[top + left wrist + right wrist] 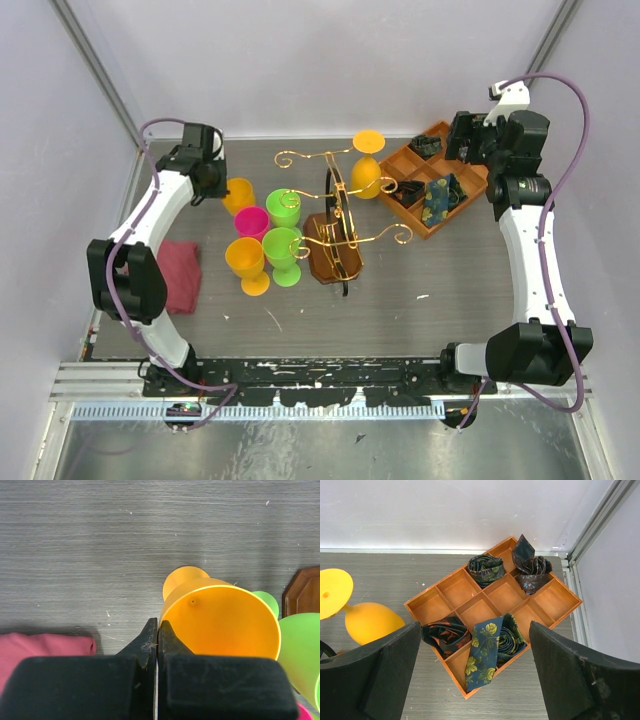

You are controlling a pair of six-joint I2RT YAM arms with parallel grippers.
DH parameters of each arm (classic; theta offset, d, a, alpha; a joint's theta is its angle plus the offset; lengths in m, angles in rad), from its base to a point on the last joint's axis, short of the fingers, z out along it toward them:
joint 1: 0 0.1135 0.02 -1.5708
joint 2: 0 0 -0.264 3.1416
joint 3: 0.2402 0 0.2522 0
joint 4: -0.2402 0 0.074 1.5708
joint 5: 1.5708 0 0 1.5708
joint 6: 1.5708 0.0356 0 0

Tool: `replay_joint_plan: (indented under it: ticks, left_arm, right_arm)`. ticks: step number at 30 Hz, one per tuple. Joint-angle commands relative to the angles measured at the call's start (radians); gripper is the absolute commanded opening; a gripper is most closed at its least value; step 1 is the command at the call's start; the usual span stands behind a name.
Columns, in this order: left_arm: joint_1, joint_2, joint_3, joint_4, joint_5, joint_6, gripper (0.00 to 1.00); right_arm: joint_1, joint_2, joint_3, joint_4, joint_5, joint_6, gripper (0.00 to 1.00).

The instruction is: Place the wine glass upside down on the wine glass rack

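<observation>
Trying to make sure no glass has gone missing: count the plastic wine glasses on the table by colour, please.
Yellow-orange glasses: 3
Green glasses: 2
Pink glass: 1
Total: 6

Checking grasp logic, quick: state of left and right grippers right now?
Left gripper: shut, holding the orange glass by its rim.
Right gripper: open, empty, above the tray.
</observation>
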Motion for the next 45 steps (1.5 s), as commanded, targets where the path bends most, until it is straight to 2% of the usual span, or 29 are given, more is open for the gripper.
replay_joint_plan:
  ticks: [1,8,12,17,20,23,28,33,39,45]
  left_arm:
    - [0.003,-0.04,0.056,0.016,-0.053,-0.021,0.0]
    - [0.009,-0.116,0.142,0.054,-0.11,-0.005,0.0]
    - [0.009,-0.197,0.186,0.142,-0.129,0.035,0.0]
    - [0.008,-0.35,0.065,0.444,-0.056,0.045,0.0]
    - [-0.001,-0.432,-0.05,0.722,0.004,0.046,0.0]
    - [-0.025,-0.45,-0.098,0.881,0.028,0.075,0.0]
    - [-0.136,-0.485,-0.196,1.161,0.016,0.212,0.0]
    - [-0.236,-0.466,-0.284,1.406,-0.007,0.311,0.0]
    - [-0.321,-0.431,-0.363,1.592,0.016,0.437,0.0]
    - [-0.366,-0.429,-0.421,1.662,0.04,0.499,0.0]
  right_arm:
    - [-0.003,-0.039,0.045,0.025,0.009,-0.017,0.93]
    - [-0.003,-0.033,0.076,0.025,-0.046,0.056,0.93]
    - [-0.002,-0.021,0.097,0.027,-0.123,0.143,0.92]
    - [-0.002,0.003,0.115,0.07,-0.311,0.379,0.87]
    - [0.003,0.006,0.073,0.178,-0.419,0.591,0.85]
    - [0.03,0.006,0.039,0.31,-0.488,0.767,0.84]
    - [0.172,0.032,0.079,0.412,-0.481,0.885,0.83]
    - [0.296,0.096,0.08,0.638,-0.494,1.093,0.82]
    - [0.372,0.14,0.12,0.697,-0.452,1.19,0.81]
    - [0.399,0.197,0.138,0.806,-0.443,1.291,0.8]
